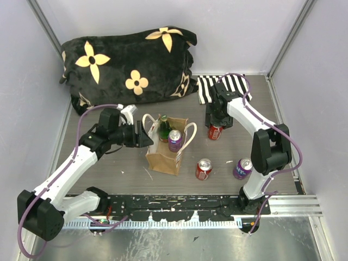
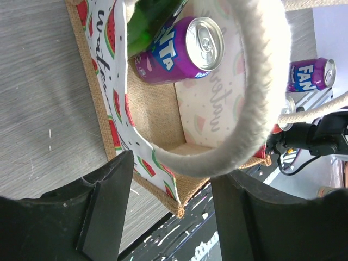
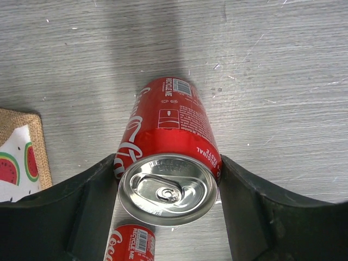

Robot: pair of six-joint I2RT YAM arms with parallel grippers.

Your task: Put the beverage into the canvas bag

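**A:** What is lost to you from overhead?

**B:** The right claw [image 1: 216, 125] covers the top of the red can [image 1: 215, 134].

**A:** And in your wrist views?

**B:** On the left, the green bottle [image 2: 149, 22] runs off the top edge (it is blurred too). On the right, a second can [image 3: 130, 243] is cropped at the bottom and the canvas bag [image 3: 22, 157] at the left.

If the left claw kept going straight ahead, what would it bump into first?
Most likely the cream rope handle of the bag, looping across the gap just ahead of the open fingers of the left gripper. Beyond it is the bag's open mouth, with a purple can inside.
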